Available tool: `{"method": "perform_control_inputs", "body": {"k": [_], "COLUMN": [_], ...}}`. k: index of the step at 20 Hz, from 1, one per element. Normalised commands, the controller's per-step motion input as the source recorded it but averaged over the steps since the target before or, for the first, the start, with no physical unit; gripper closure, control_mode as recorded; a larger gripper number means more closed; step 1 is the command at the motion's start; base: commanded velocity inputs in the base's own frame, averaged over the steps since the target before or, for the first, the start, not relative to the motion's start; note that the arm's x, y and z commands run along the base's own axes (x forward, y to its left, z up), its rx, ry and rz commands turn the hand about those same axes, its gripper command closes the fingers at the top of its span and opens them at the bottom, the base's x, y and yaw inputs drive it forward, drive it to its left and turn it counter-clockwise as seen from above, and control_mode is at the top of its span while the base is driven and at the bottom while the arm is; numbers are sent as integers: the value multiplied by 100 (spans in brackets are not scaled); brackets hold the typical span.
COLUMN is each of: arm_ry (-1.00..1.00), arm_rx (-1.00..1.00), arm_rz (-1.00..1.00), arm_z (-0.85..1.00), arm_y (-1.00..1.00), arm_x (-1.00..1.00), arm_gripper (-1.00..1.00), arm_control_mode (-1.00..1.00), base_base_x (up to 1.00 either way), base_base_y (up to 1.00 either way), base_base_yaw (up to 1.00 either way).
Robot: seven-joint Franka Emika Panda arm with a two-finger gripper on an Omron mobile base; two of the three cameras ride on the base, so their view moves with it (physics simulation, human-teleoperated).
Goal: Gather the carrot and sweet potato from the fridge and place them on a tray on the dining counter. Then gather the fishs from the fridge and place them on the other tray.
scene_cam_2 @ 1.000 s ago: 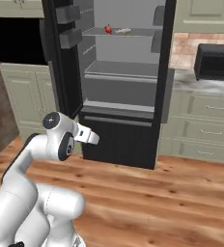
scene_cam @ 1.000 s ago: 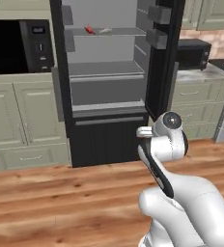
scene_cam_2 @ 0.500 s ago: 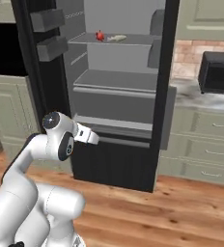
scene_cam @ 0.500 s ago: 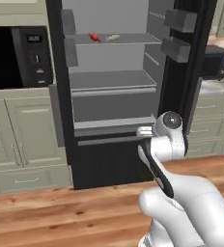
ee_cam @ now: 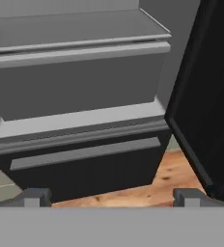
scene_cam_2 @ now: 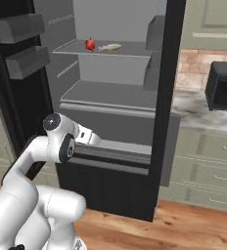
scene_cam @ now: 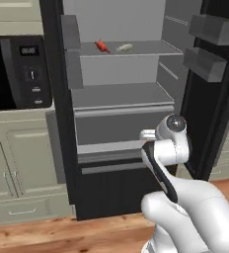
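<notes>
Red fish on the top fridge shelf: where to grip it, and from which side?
Grip the red fish across its body, probably from the open front of the fridge, slightly above. It lies flat on the upper shelf, so only its top and sides are free. The pale fish lies just beside it, apart; keep the open gripper off that side.

A: What colours are showing in the fridge [scene_cam: 57, 99]?
B: Black is framing a light-grey interior; a red-orange fish [scene_cam: 102, 46] and a pale silvery-beige fish [scene_cam: 124, 48] are showing.
A: And around it?
B: Pale-green cabinets [scene_cam: 18, 163], warm brown plank floor [scene_cam: 62, 237].
</notes>
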Motion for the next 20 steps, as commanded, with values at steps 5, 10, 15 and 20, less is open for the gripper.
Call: {"method": "perform_control_inputs", "body": {"k": [5,10,15,20], "arm_ry": [0,0,0,0], "arm_rx": [0,0,0,0], "arm_rz": [0,0,0,0], "arm_z": [0,0,0,0], "arm_y": [0,0,0,0], "arm_x": [0,0,0,1], "arm_gripper": [-100,-100,-100,-100], "arm_control_mode": [100,100,100,-100], "base_base_x": [76,74,71,35], "base_base_y": [-1,0,0,0], "base_base_yaw": [2,0,0,0]}}
